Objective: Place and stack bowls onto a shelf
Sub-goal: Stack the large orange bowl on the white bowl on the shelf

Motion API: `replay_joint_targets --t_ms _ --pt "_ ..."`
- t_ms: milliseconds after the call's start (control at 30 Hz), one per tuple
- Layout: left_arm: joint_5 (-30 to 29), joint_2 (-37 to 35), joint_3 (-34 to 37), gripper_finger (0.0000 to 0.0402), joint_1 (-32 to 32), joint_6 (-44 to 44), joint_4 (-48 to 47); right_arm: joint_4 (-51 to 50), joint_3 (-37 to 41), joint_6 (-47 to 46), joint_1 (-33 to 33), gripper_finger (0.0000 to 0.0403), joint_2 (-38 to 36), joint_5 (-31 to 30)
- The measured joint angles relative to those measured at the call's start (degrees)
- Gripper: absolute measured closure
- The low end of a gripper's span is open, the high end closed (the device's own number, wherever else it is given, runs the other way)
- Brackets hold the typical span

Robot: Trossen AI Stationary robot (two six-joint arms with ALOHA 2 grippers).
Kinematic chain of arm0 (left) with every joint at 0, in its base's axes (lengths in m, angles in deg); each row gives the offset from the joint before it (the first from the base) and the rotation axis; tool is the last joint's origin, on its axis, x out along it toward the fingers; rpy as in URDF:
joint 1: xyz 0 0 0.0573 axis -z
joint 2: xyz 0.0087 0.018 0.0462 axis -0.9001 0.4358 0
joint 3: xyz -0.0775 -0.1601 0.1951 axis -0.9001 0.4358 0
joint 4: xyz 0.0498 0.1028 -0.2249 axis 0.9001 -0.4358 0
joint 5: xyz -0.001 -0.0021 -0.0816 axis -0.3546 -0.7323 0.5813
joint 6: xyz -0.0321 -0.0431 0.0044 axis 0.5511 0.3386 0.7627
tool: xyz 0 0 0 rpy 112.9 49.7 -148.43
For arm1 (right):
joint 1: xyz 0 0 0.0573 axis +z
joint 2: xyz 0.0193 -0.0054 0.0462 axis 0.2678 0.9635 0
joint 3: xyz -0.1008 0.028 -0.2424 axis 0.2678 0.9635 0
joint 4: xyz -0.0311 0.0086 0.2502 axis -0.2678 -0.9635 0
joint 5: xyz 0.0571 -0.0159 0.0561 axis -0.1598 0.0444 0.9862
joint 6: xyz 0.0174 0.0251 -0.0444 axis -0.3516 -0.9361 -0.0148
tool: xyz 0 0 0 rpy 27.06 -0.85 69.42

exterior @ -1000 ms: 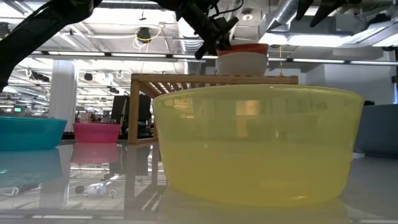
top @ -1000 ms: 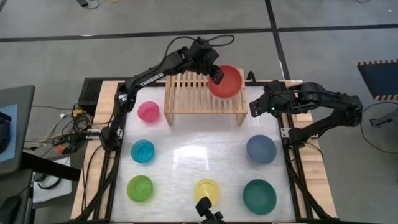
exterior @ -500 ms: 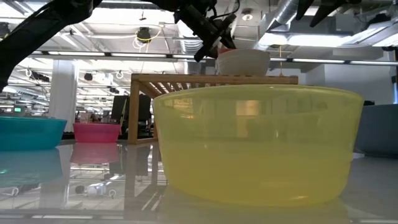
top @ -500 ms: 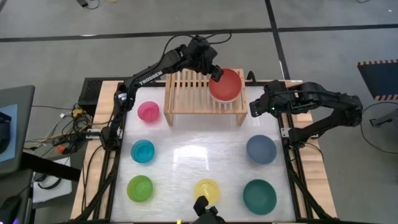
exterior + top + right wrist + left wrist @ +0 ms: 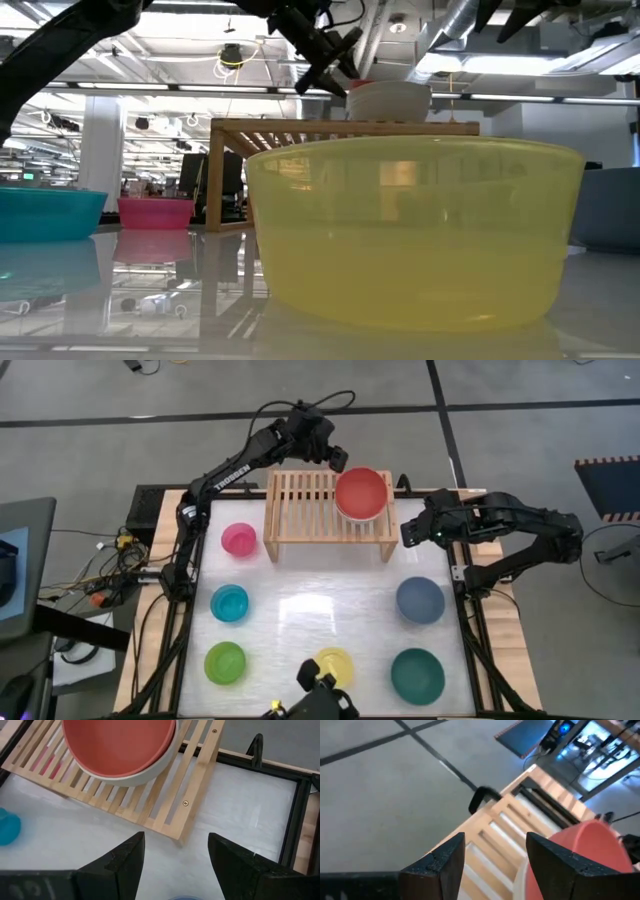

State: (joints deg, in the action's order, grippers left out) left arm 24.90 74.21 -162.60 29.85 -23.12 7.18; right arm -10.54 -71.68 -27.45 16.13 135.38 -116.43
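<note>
- While the red bowl (image 5: 361,493) sits nested inside the white bowl (image 5: 150,772) on the right part of the shelf (image 5: 300,510), the left gripper (image 5: 335,457) hangs just beyond the shelf's far edge, at about 10 o'clock from the stack, and touches nothing.
- Its fingers (image 5: 442,862) are spread apart and empty; in the left wrist view only slats and the red rim show between them.
- The step in hand, as I judge it, is the end of one placing: the red bowl is set down and let go, so two of the eight bowls are on the shelf.
- The right gripper (image 5: 408,534) waits at about 4 o'clock from the stack, near the shelf's right leg, fingers (image 5: 122,857) parted and holding nothing.
- Six bowls are on the table: pink bowl (image 5: 239,539) just left of the shelf, cyan bowl (image 5: 229,603) and lime green bowl (image 5: 225,662) below it, yellow bowl (image 5: 334,663) at 6 o'clock, dark blue bowl (image 5: 420,600) and teal bowl (image 5: 417,674) on the right.
- Next move, I think: the left arm must rise clear of the stack, then go down to a bowl on its side, maybe the pink one, and take its rim between open fingers.
- Care is needed not to knock the stack when leaving.
</note>
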Motion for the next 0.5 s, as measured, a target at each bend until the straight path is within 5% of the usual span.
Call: replay_joint_targets --t_ms 500 --pt "-3.50 -0.17 -1.59 0.0207 0.82 -4.00 0.33 1.06 0.00 -0.88 0.00 0.0159 0.04 0.02"
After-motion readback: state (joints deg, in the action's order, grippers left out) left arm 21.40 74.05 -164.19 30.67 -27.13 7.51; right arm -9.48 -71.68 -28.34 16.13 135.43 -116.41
